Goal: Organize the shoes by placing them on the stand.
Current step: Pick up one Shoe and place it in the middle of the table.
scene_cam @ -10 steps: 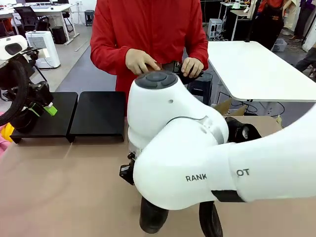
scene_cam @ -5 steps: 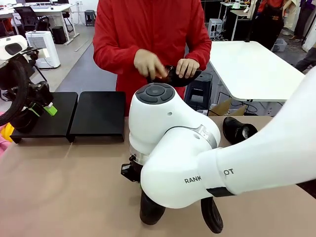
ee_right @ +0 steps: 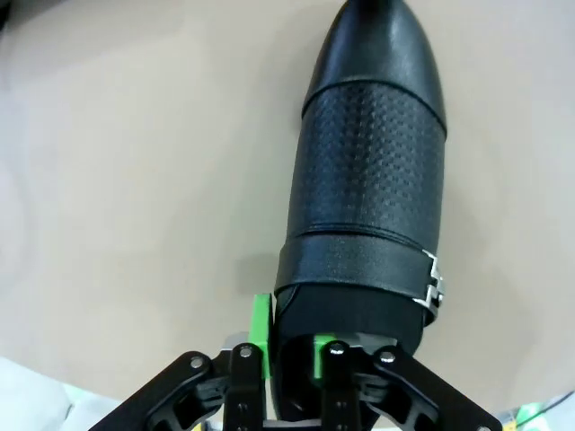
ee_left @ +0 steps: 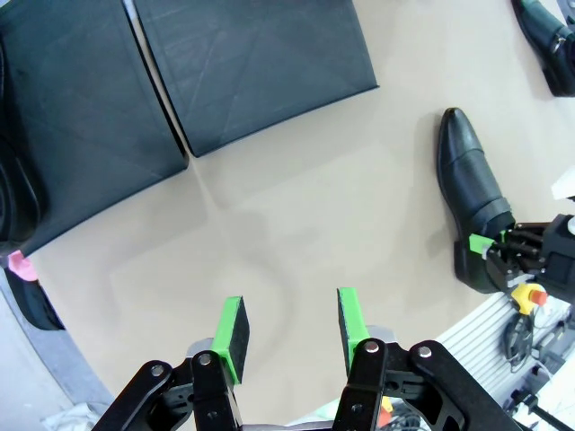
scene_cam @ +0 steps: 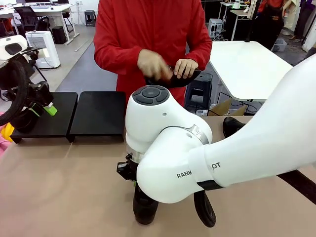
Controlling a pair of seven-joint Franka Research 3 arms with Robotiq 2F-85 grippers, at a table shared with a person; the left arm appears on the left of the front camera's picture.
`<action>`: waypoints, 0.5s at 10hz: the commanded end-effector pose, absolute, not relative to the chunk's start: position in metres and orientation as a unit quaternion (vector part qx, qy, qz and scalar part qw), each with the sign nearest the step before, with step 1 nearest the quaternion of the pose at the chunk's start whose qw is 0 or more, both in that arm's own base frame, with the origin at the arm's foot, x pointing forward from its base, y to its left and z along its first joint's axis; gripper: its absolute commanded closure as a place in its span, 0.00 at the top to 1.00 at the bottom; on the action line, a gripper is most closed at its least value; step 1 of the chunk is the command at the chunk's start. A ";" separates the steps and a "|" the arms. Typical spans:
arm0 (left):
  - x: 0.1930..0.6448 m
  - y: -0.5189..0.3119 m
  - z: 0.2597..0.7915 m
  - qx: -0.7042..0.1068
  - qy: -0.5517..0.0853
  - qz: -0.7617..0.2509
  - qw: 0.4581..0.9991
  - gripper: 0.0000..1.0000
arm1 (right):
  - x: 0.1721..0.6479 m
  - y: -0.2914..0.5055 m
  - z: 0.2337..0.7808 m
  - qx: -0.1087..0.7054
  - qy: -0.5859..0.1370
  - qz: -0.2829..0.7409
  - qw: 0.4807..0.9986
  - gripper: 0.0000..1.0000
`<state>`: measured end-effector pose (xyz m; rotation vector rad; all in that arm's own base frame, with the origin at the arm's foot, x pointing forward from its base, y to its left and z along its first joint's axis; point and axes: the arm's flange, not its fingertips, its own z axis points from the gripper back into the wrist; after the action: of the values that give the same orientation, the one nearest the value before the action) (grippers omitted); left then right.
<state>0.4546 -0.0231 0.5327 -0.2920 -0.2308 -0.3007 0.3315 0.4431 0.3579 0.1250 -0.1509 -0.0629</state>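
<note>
Far left, my left gripper (ee_left: pixel 289 310) hangs above the left end of the low matte-black stand (scene_cam: pixel 98 114) of two flat platforms, jaws roughly half apart, nothing between the green pads. A black shoe stands on the left end of the left platform and the other platform is bare, so by my read one is placed and the rest of the task is left. Centre, near edge: a glossy black leather dress shoe with a perforated vamp and a side buckle (ee_right: pixel 373 171), upright on the table as far as I can tell, well apart from the stand, toe pointing away from my right gripper (ee_right: pixel 287 350). That gripper straddles the heel rim, one pad outside, one inside the opening, set narrow; can't tell if it's pinching or slack around the leather. Behind it a person in a red top stands at the far side, both hands on a third black dress shoe (scene_cam: pixel 180 80) held in the air. Right of that, a fourth black shoe (scene_cam: pixel 232 126) sits on the table, half hidden by my right arm. Four shoes seen, three to go. Surface: plain tan table (scene_cam: pixel 64 187), matte. Room: open workshop, white tables (scene_cam: pixel 252 69) behind, white air-cleaner unit (scene_cam: pixel 43 47) far left, dark stool (scene_cam: pixel 200 91), grey floor.
</note>
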 end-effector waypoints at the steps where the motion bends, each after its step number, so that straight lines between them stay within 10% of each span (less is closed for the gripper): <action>1: 0.453 -0.022 0.532 -0.149 -0.121 -0.149 0.970 0.54 | 0.334 0.441 0.369 0.068 -0.077 -0.052 0.993 0.72; 3: 0.453 -0.022 0.532 -0.149 -0.121 -0.149 0.970 0.54 | 0.336 0.430 0.381 0.064 -0.058 -0.064 0.994 1.00; 5: 0.453 -0.022 0.532 -0.149 -0.121 -0.149 0.970 0.54 | 0.335 0.416 0.404 0.085 -0.039 -0.070 0.993 1.00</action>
<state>0.4546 -0.0230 0.5327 -0.2920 -0.2308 -0.3005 0.3361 0.4303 0.3876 0.1540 -0.1035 -0.1469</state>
